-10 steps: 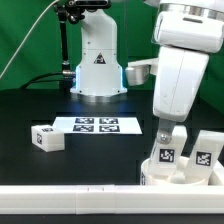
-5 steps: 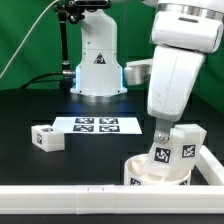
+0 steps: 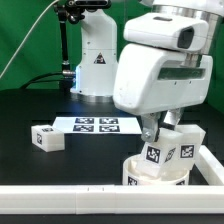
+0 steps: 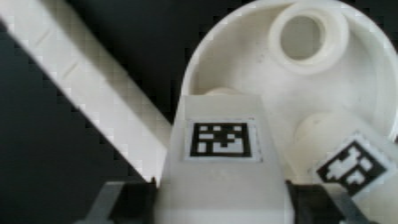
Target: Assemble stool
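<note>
The round white seat lies near the front at the exterior view's right. In the wrist view the seat shows an open socket. My gripper is shut on a short white tagged leg that stands upright on the seat. The wrist view shows this leg between my dark fingers. A second tagged leg stands in the seat just beside it and also shows in the wrist view. A third leg lies loose at the exterior view's left.
The marker board lies flat behind the middle of the black table. A long white bar runs along the front edge, close to the seat, and also shows in the wrist view. The arm's base stands at the back.
My hand has turned and swung toward the exterior view's left over the seat. The held leg and the seat have shifted a little to the left with it.
</note>
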You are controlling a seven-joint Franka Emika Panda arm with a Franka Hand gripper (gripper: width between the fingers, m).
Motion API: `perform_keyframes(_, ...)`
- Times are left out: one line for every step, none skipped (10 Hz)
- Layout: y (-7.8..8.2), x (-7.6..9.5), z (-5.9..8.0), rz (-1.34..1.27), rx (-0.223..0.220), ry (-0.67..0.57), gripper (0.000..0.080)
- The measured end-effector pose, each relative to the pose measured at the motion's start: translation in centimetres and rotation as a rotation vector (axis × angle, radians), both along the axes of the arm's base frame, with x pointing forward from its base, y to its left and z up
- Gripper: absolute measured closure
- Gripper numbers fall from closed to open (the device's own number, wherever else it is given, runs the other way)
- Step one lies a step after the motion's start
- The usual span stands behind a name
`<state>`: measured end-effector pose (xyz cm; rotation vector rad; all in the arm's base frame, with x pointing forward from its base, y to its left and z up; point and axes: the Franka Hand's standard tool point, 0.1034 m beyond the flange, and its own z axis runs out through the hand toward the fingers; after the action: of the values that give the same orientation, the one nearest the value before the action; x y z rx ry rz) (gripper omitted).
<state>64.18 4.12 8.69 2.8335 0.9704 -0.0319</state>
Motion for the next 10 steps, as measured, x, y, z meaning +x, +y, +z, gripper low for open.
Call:
perform_keyframes(-0.1, 0.02, -0.01, -0.085, 0.01, -0.012, 0.0459)
perform_keyframes(-0.15, 0.02, -0.01, -0.154, 0.016, -0.021, 0.0459)
perform_keyframes(-0.16, 0.02, -0.01, -0.226, 0.02, -0.03, 0.0459)
perform_keyframes(-0.13, 0.02, -0.01, -0.295, 0.022, -0.04, 0.0459)
perform_keyframes(-0.13, 0.02, -0.01, -0.361, 0.024, -0.049, 0.0459)
perform_keyframes(-0.12, 0.02, -0.01, -0.409, 0.025, -0.056, 0.0459)
perform_keyframes(-0.09, 0.01, -0.02, -0.5, 0.028, -0.068, 0.0459)
perform_keyframes(-0.09, 0.01, -0.02, -0.56, 0.029, -0.077, 0.0459)
perform_keyframes(-0.07, 0.01, -0.02, -0.613, 0.032, -0.084, 0.0459)
perform_keyframes(-0.06, 0.01, -0.04, -0.711, 0.038, -0.096, 0.0459)
